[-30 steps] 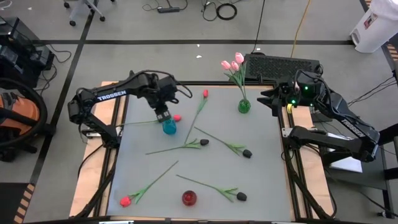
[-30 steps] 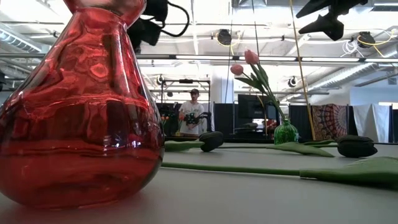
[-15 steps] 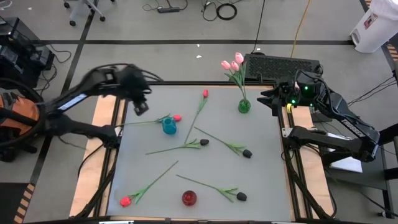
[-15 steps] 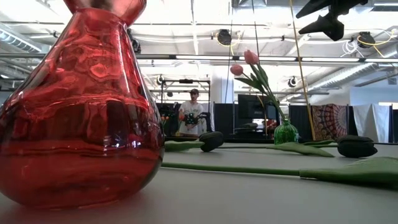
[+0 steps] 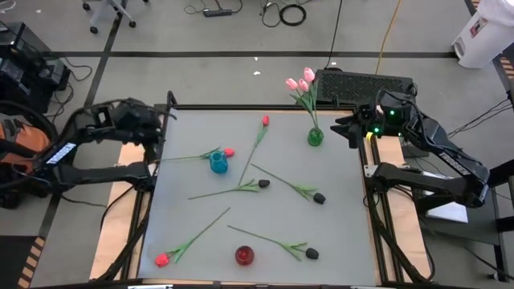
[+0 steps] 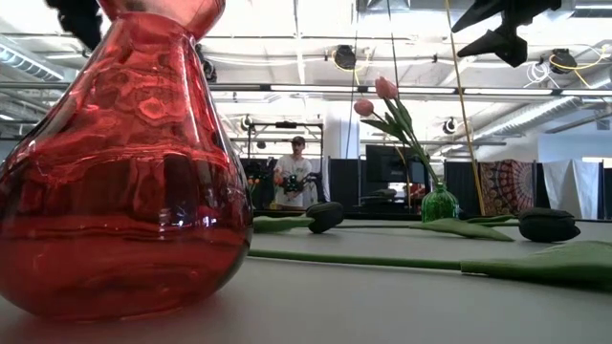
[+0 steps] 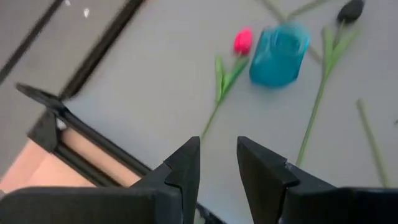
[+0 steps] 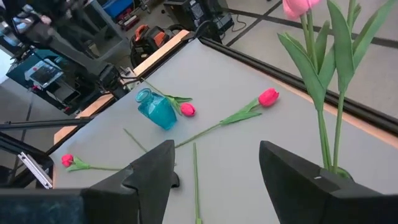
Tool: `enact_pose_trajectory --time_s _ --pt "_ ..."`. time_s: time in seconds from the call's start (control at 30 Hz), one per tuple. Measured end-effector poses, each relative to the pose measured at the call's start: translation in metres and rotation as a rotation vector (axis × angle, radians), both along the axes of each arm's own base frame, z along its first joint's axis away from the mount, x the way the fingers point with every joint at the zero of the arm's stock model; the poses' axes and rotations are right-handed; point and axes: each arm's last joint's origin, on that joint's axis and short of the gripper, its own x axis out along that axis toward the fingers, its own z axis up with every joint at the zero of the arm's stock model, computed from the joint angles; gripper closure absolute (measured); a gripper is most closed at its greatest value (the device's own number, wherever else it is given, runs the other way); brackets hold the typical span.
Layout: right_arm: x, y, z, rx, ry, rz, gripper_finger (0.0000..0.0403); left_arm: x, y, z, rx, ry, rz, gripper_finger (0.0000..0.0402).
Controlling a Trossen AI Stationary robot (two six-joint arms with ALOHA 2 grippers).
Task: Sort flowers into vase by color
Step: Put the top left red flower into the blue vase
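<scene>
Risking a tipped blue vase (image 5: 218,164) left of centre if the left gripper (image 7: 217,165), empty with fingers slightly apart at the table's upper-left edge, grabs the touching red tulip (image 5: 228,152) carelessly, while the right gripper (image 8: 214,165) waits partly open upper right.

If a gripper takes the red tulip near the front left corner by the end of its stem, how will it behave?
The red tulip probably droops: its stem looks long and thin, with the bud at the far end. It seems light, so a small push would likely slide it over the smooth table. Gripping mid-stem, near the leaves, may hold it straighter.
</scene>
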Motion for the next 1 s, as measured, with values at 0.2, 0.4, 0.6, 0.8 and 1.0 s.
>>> enact_pose_trajectory --time_s 0.2,0.4,0.6,0.8,1.0 --pt "0.003 -0.002 -0.002 0.010 0.015 0.000 0.0177 0.002 0.000 -0.045 -0.012 0.035 -0.069 0.0288" --pt "0.004 -0.003 -0.002 0.015 0.014 -0.002 0.0177 0.015 0.006 -0.081 0.004 0.077 -0.184 0.0288" --pt "0.004 -0.003 -0.002 0.016 0.014 -0.003 0.0177 0.025 0.011 -0.099 -0.023 0.128 -0.209 0.0288" --pt "0.004 -0.003 -0.002 0.015 0.015 -0.002 0.0177 0.035 0.016 -0.105 -0.048 0.157 -0.214 0.0288" --pt "0.004 -0.003 -0.002 0.009 0.017 -0.001 0.0177 0.054 0.026 -0.116 -0.108 0.202 -0.224 0.0288"
